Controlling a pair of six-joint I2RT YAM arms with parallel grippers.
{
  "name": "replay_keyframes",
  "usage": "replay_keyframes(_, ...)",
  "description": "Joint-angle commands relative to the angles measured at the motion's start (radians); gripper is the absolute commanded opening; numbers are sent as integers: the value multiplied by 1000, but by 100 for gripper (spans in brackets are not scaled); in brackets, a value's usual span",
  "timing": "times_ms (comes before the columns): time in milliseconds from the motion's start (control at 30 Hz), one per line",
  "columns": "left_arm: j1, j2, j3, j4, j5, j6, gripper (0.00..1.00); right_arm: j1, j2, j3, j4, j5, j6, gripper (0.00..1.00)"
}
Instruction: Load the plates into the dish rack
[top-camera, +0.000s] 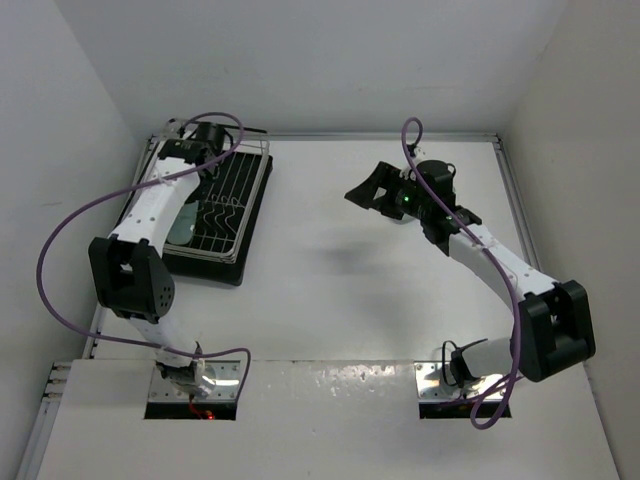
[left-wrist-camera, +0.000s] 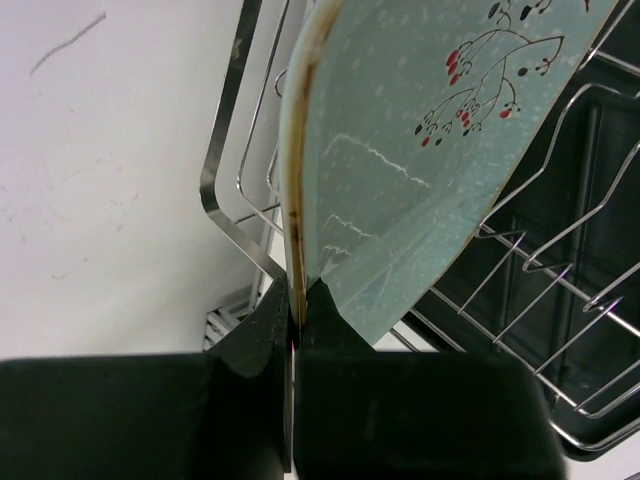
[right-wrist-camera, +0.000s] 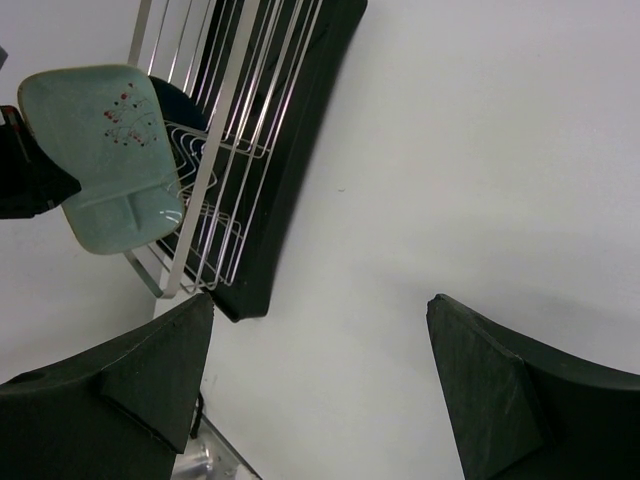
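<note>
Left side first: a mint plate (left-wrist-camera: 420, 180) is pinched by the left jaws, which are shut tight on its browned rim. It's held on edge, nearly upright, over the near-left end of the dish rack (left-wrist-camera: 560, 330). Whether the wires are touched yet can't be told.

Plate's judged stiff, glazed and prob slippery, chippable if knocked on metal. A rim pinch is a small hold, so pivoting should be expected. It's best lowered slowly so the bottom edge gets dropped between prongs.

In the way: the prongs, the raised rack rim, and a dark shape (right-wrist-camera: 172, 98) behind the plate, poss. the blue one.

Over on the right, the right jaws are spread wide w/ nothing held, hung above bare worktop (top-camera: 340, 280), well apart from the rack.
</note>
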Motion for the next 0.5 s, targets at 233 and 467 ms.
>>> replay_keyframes(233,-12,-78,-99,63,-142,-108,0,-6,-40,5,3,24,-28,87)
replay_keyframes(467,-34,44,-52,11,-219,-156,0,-12,-69,-4,-19,35,-45,87)
